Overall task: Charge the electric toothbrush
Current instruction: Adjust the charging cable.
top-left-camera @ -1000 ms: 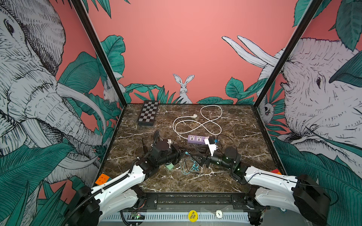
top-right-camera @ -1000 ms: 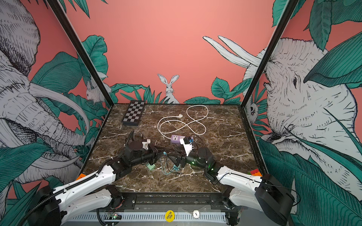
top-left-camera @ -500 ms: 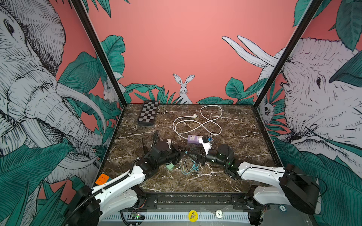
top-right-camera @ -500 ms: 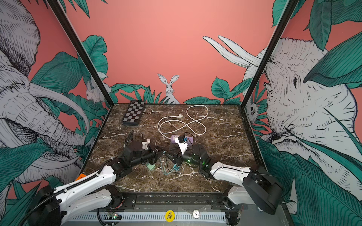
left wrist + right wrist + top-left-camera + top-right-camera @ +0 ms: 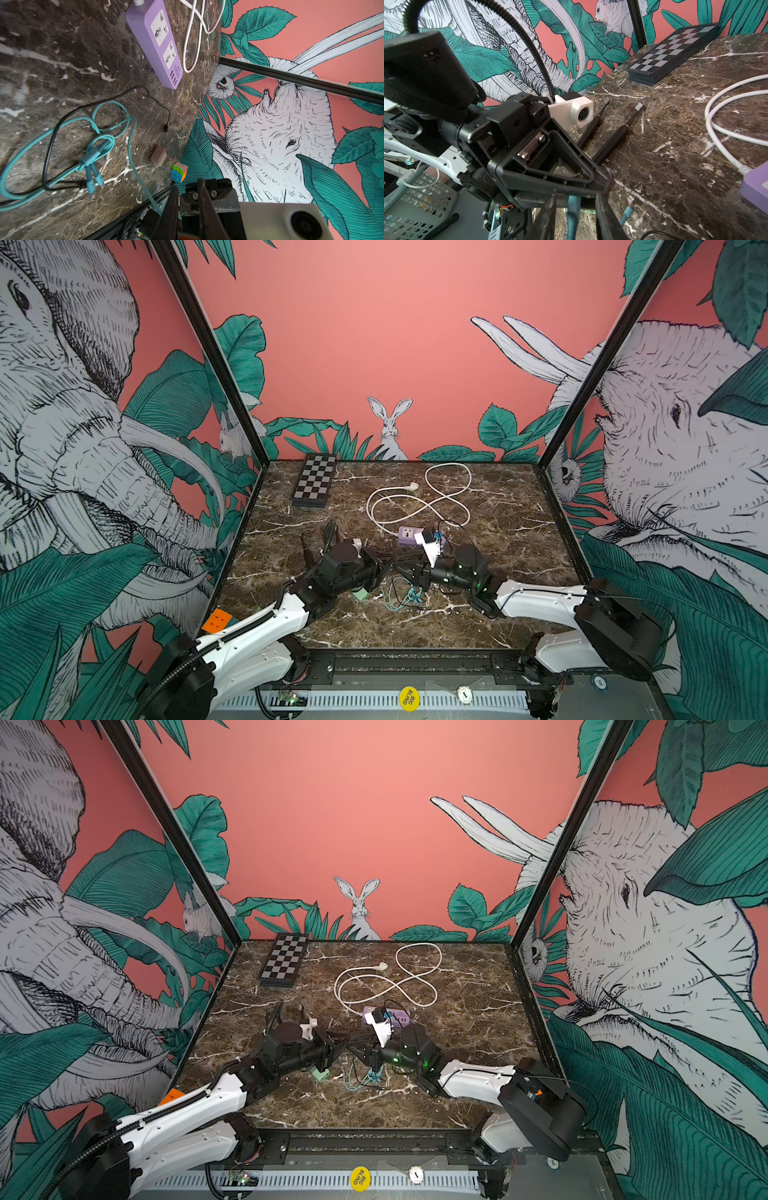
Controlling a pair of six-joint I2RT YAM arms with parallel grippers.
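Observation:
Two black electric toothbrushes (image 5: 618, 135) (image 5: 591, 124) lie side by side on the marble table, beyond my left arm. A teal cable (image 5: 62, 135) lies coiled near the table's front, with one strand rising to my grippers. My left gripper (image 5: 384, 568) (image 5: 188, 185) is shut on that strand. My right gripper (image 5: 405, 570) (image 5: 575, 199) faces it tip to tip. Its jaws stand apart on either side of the teal cable (image 5: 573, 218), with a gap on both sides. The purple power strip (image 5: 409, 536) (image 5: 158, 45) lies just behind the grippers.
The strip's white cord (image 5: 419, 497) loops toward the back. A black cable (image 5: 104, 101) crosses the teal one. A brownish adapter (image 5: 158, 158), a mint-green block (image 5: 360, 595) and a colour cube (image 5: 178, 172) are nearby. A chessboard (image 5: 315, 481) lies at the back left.
My right gripper has moved left up to the left gripper's tips, and its jaws have narrowed around the teal cable. The left arm has stayed still.

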